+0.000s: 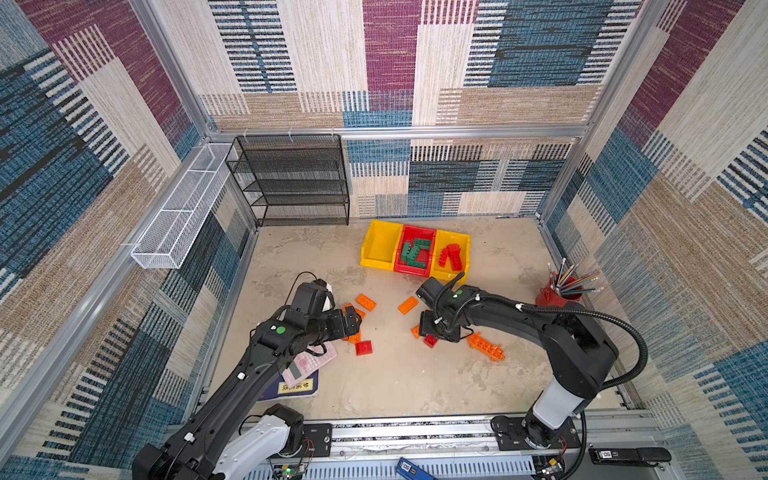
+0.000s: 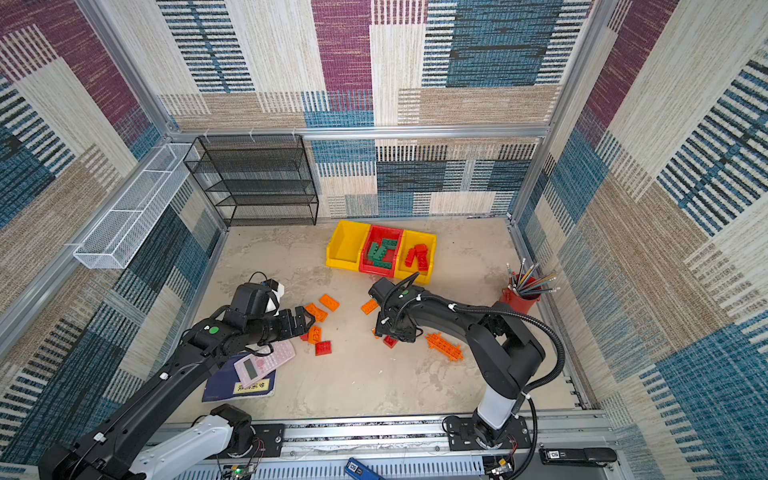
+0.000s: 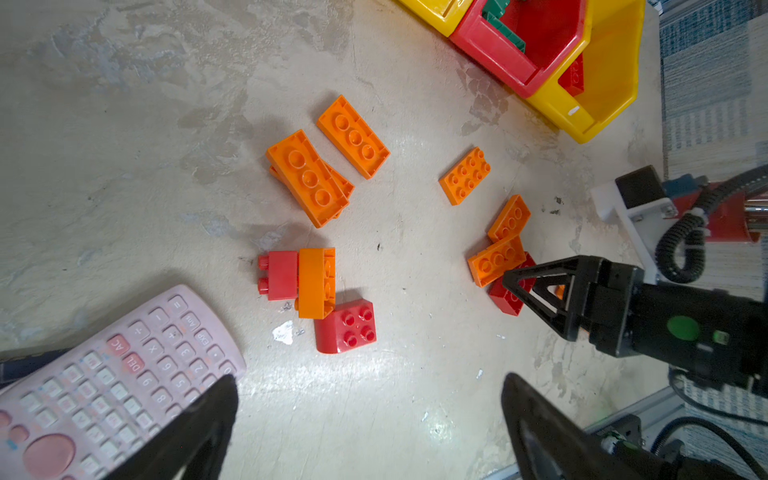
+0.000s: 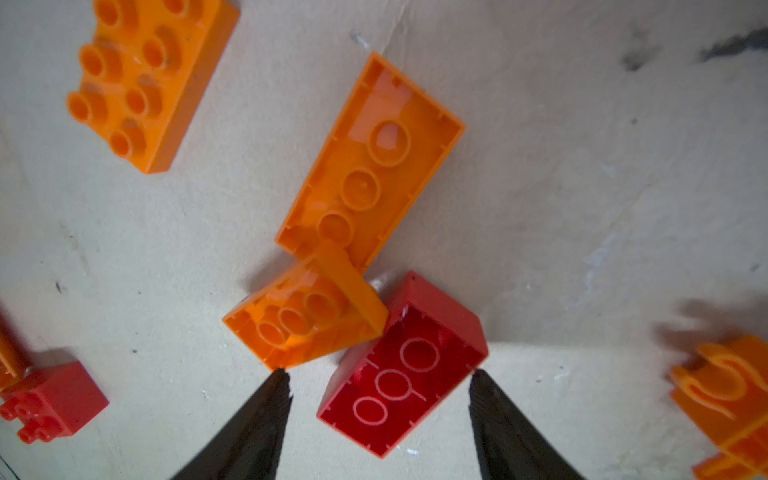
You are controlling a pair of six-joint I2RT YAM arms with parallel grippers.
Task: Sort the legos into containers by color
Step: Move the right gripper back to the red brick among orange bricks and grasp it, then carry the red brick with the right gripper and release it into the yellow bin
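Three bins stand together at the back: a yellow bin (image 1: 380, 245), a red bin (image 1: 419, 232) holding green bricks (image 1: 413, 251), and a second yellow bin (image 1: 462, 243) holding red bricks (image 1: 452, 255). Orange bricks (image 3: 353, 135) and red bricks (image 3: 347, 326) lie scattered mid-table, with an orange lattice piece (image 1: 486, 347) to the right. My right gripper (image 4: 380, 374) points down, open, its jaws either side of an upturned red brick (image 4: 403, 370); one fingertip (image 4: 280, 380) touches a tilted orange brick (image 4: 307, 322). My left gripper (image 3: 370, 382) hovers wide open over bare table near the calculator.
A pink calculator (image 1: 309, 363) lies on a dark blue notebook (image 1: 291, 388) under my left arm. A red pencil cup (image 1: 557, 295) stands at the right edge. A black wire shelf (image 1: 291, 178) and white mesh basket (image 1: 183, 208) line the back left.
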